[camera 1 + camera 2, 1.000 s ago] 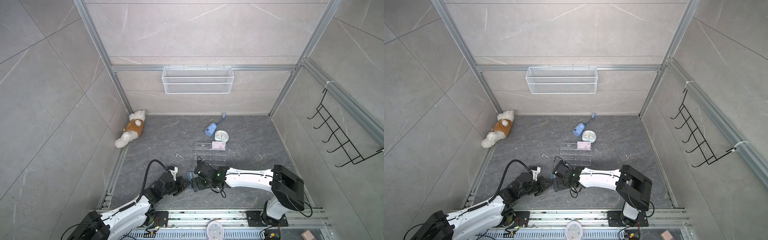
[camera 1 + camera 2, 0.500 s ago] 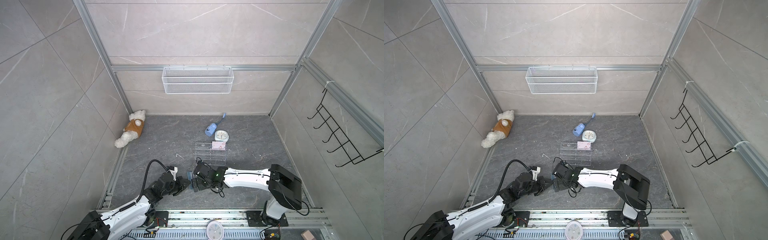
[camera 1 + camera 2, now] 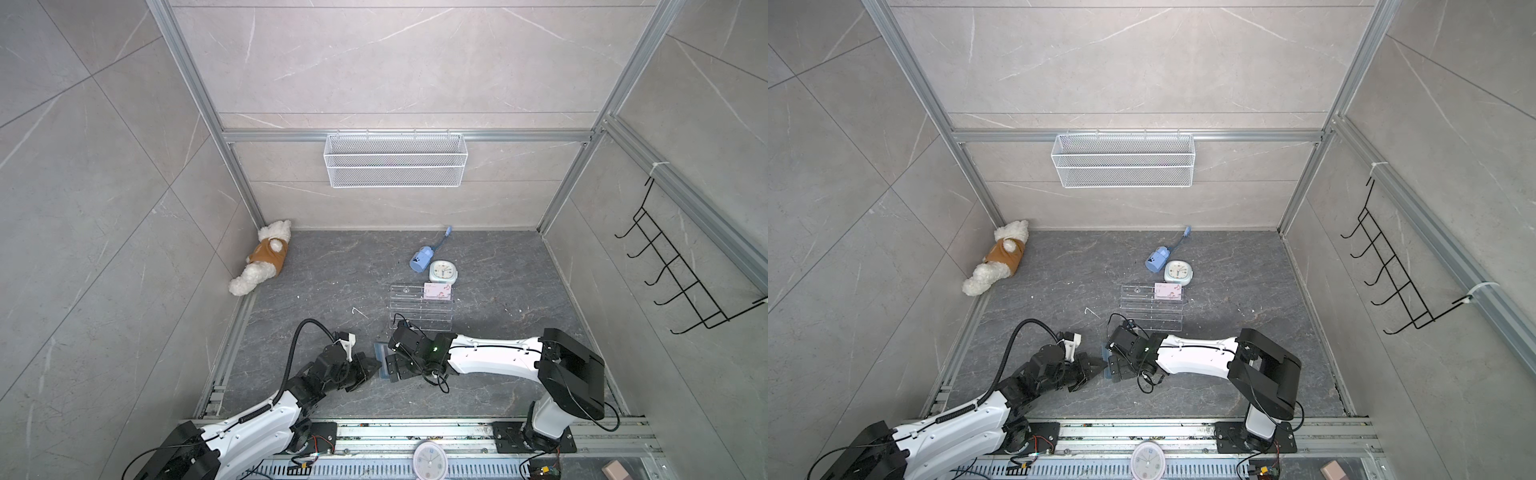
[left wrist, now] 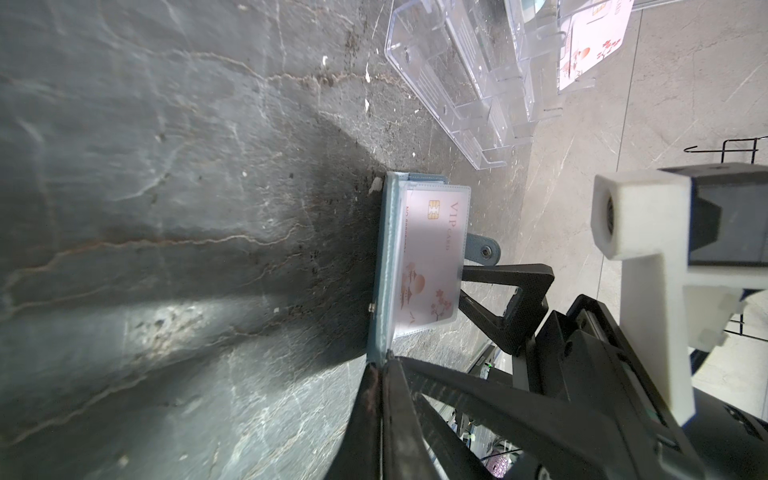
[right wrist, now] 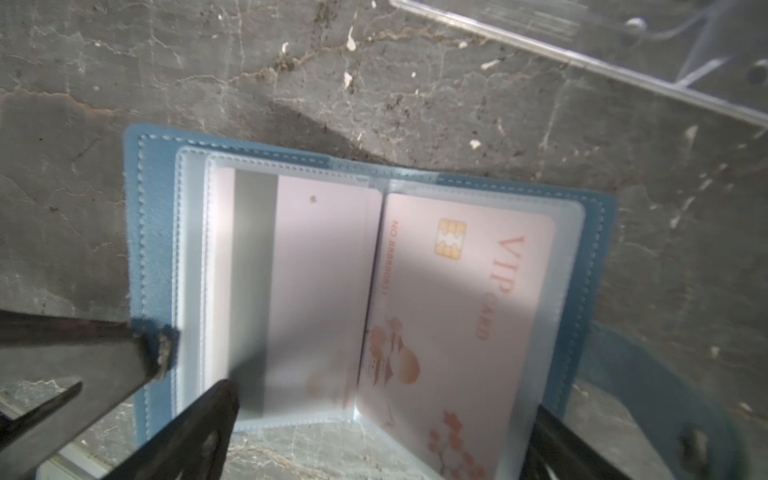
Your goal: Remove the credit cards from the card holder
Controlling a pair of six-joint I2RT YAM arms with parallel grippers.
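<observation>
Pinching one edge of the card holder (image 5: pixel 153 232), your left gripper (image 4: pixel 380 365) has its jaws pressed together on the blue cover. The holder lies open at the near end of the dark floor (image 3: pixel 332 299). Your right gripper (image 5: pixel 384 401) hangs over it with jaws spread wide, a finger at either side of the sleeves. Both fingers are partly cut off in the right wrist view, so contact with the plastic cannot be judged. Two credit cards (image 5: pixel 465 316) sit in facing sleeves, one stripe up, one showing its chip and "VIP". In both top views the right gripper hides nearly all of the holder. The snap tab (image 5: pixel 648 386) is blurred in the right wrist view. Farther back, a third card (image 3: pixel 437 291) stands in the clear rack (image 3: pixel 419 311). Since a second ago your right arm has edged slightly leftward, while the left arm and holder sit unchanged.
</observation>
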